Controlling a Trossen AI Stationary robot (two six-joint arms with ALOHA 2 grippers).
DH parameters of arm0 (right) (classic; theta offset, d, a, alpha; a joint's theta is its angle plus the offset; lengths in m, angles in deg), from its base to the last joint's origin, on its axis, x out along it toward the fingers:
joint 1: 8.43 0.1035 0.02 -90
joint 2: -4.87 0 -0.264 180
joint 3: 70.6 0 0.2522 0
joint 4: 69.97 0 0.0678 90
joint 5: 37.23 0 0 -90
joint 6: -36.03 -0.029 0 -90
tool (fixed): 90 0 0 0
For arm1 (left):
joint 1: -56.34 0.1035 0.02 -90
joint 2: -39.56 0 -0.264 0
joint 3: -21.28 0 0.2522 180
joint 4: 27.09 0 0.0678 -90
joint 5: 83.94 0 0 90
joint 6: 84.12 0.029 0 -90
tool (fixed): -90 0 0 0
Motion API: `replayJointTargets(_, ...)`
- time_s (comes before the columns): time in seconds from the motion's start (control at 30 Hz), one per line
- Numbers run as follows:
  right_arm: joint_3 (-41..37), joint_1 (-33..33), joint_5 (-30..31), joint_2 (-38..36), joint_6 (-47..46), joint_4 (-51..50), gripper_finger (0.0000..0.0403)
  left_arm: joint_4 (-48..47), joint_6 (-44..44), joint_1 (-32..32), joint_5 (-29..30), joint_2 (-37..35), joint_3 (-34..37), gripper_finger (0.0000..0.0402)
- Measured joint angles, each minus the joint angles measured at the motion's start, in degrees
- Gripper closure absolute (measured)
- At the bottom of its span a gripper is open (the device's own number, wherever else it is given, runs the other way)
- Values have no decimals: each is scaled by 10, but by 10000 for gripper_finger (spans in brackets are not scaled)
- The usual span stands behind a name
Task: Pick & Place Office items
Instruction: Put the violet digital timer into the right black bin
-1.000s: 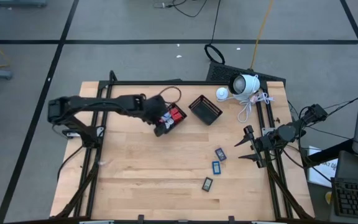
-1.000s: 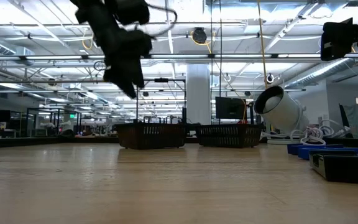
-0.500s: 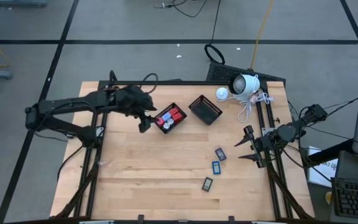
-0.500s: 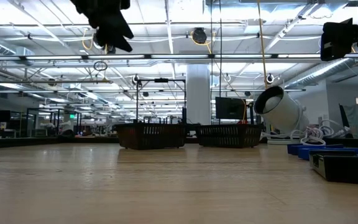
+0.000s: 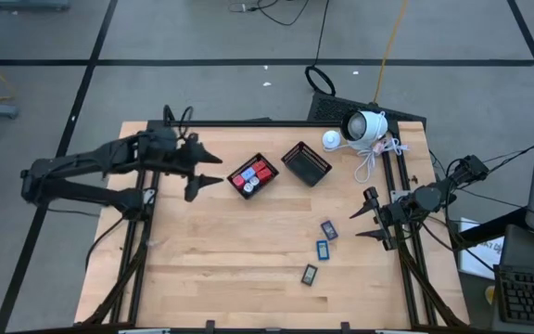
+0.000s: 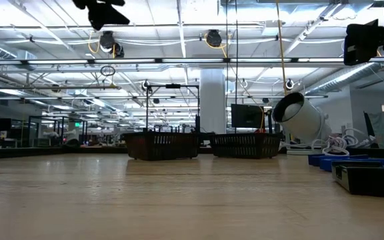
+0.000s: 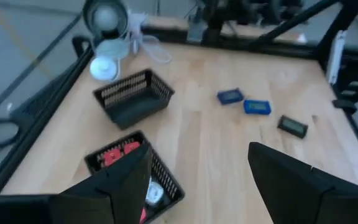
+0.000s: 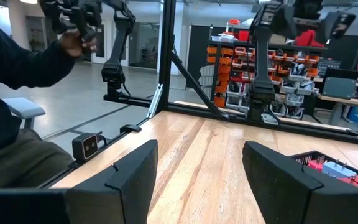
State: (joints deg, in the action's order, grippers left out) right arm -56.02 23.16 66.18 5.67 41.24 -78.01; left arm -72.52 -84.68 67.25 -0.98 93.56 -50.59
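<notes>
High view: left gripper [image 5: 199, 173] raised beside the filled basket [image 5: 253, 176], on the side away from the empty basket [image 5: 306, 163], fingers spread, nothing between them; red blocks [image 5: 257, 173] and a pale blue block [image 5: 250, 169] inside the filled basket; two blue rectangles [image 5: 323, 249] and a black one with a grey face lying apart on the bare wooden table [image 5: 211, 260], well clear of the filled basket and toward the right gripper [image 5: 367, 215]; right gripper parked at the table edge beyond those rectangles, fingers spread and empty; white dome camera [image 5: 363, 126] with its coiled cable just past the empty basket. Low view: both baskets side by side at the far edge of the table, filled basket [image 6: 161, 145] and empty basket [image 6: 247, 145] nearly touching; part of the left arm [image 6: 102, 9] high up beside the filled basket; white dome camera [image 6: 299, 117] beside the empty basket; blue and black rectangles [image 6: 352, 162] seen edge-on, nearer than the baskets. Left wrist view: own fingers [image 7: 120, 180] parted wide, empty, raised beside the filled basket [image 7: 169, 183] with red blocks [image 7: 118, 154] and a small white bit [image 7: 154, 194] inside; empty basket [image 7: 132, 98] next beyond; three rectangles [image 7: 257, 107] in a loose row farther from the filled basket. Right wrist view: own fingers [image 8: 129, 171] parted wide, empty; corner of the filled basket [image 8: 340, 174] with red and pale blue blocks across the table; a seated person [image 8: 17, 106] in dark sleeves off the table.
</notes>
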Motion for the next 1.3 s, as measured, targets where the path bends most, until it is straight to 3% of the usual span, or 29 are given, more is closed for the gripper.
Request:
replayJointTargets(0.2,0,0,0,0,0,0,179,184,-24,-22,-4,-112,161,147)
replayJointTargets(0.53,0,0,0,0,0,0,179,306,-77,-30,-5,-305,334,143)
replayJointTargets(0.73,0,0,0,0,0,0,179,333,-75,-45,-5,-388,396,130)
replayJointTargets(0.97,0,0,0,0,0,0,179,354,-54,-65,-4,-417,433,124)
replayJointTargets(1.2,0,0,0,0,0,0,179,473,-21,-95,-3,-417,511,125)
replayJointTargets(1.3,0,0,0,0,0,0,179,484,-15,-105,13,-417,528,120)
